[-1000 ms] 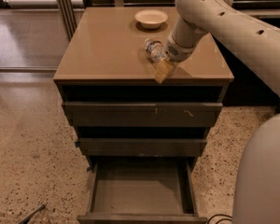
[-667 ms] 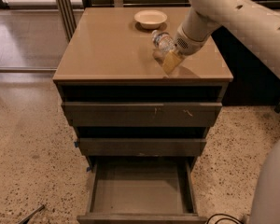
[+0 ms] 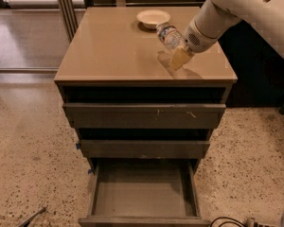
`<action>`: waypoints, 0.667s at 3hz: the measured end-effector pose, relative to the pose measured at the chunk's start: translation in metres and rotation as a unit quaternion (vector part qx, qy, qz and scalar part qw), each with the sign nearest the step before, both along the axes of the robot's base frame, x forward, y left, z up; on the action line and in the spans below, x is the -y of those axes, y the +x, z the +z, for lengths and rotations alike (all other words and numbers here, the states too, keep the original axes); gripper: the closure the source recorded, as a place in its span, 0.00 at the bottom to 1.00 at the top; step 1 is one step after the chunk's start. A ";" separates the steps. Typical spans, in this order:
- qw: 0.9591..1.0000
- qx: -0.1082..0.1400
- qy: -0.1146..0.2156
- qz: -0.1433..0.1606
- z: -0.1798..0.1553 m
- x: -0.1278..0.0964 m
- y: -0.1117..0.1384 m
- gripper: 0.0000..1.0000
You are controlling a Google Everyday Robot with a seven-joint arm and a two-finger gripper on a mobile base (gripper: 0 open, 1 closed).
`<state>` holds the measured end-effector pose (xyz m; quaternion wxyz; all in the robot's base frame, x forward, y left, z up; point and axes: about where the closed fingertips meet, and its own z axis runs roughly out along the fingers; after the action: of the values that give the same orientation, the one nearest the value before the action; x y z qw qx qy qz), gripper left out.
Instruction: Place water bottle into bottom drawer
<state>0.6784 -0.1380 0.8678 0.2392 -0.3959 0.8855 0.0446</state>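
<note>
Change: since a second ago the small clear crinkled plastic water bottle [image 3: 169, 35] has risen and drifted right and back over the cabinet top; it travels with the claw [image 3: 177, 48]; the white arm [image 3: 236, 8] has swung right too
Claw: over the right-front part of the tan counter [image 3: 109, 46]; closed narrow about the water bottle's lower body; one yellowish finger pad [image 3: 180, 58] shows under the bottle; the other is hidden behind it
Water bottle: held in the claw; seemingly clear of the counter, going by the shadow beneath it; near the shallow cream bowl [image 3: 153, 18], not touching
Long axis: tilted; white cap end up and left toward the bowl; base end toward the wrist
Bottom drawer: the lowest, deepest grey-brown bottom drawer [image 3: 144, 188] stands pulled out at the cabinet's foot; nothing shows on its grey floor
Key relation: the bottom drawer lies well below the claw, toward the camera and somewhat left; the counter's front edge and the two shallower upper drawers [image 3: 144, 115] stand between
Step, as judged: carry phase; grasp made, placing not yet begun
Next move calls for: bringing the water bottle forward past the counter edge before lowering; then down in front of the upper drawers into the open bottom drawer
Risk: the tilted, crinkled body may slip in a narrow grip; the cap end may clip a drawer front on descent
</note>
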 end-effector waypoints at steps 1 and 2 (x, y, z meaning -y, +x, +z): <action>0.990 -0.059 0.080 0.096 -0.015 0.001 -0.046 1.00; 0.970 -0.089 0.110 0.198 -0.014 0.003 -0.095 1.00</action>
<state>0.5831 -0.1409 0.8540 0.1876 -0.5292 0.7967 0.2238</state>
